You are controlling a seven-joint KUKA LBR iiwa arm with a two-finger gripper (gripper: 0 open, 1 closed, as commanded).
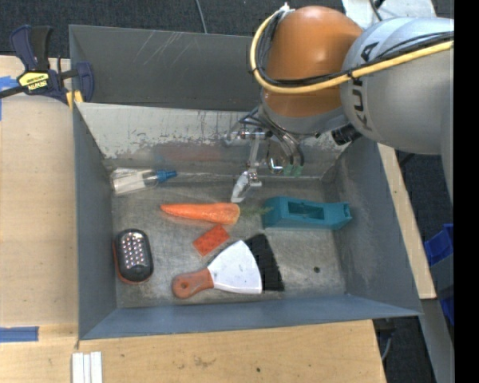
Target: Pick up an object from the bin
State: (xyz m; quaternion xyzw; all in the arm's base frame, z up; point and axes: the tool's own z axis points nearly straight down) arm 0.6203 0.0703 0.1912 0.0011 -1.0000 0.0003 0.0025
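- The gripper (254,178) hangs low at the back of the bin (92,214), close to the rear wall and a little right of the middle.
- I cannot tell how far it is open, or whether it has hold of anything.
- Just below its lowest metal tip lies an orange carrot (199,212), flat on the floor, thick end with the green stub toward the gripper.
- Whether the tip touches the carrot I cannot tell.
- Right of the carrot, nearly touching the stub, lies 1 teal plastic tool (307,214).
- In front of the carrot are 1 small orange-red piece (211,239) and 1 brush (235,271) with a white body, black bristles and a brown handle.
- At the left lie a black oval thing (133,255) and a clear tube (140,180) with a blue tip.
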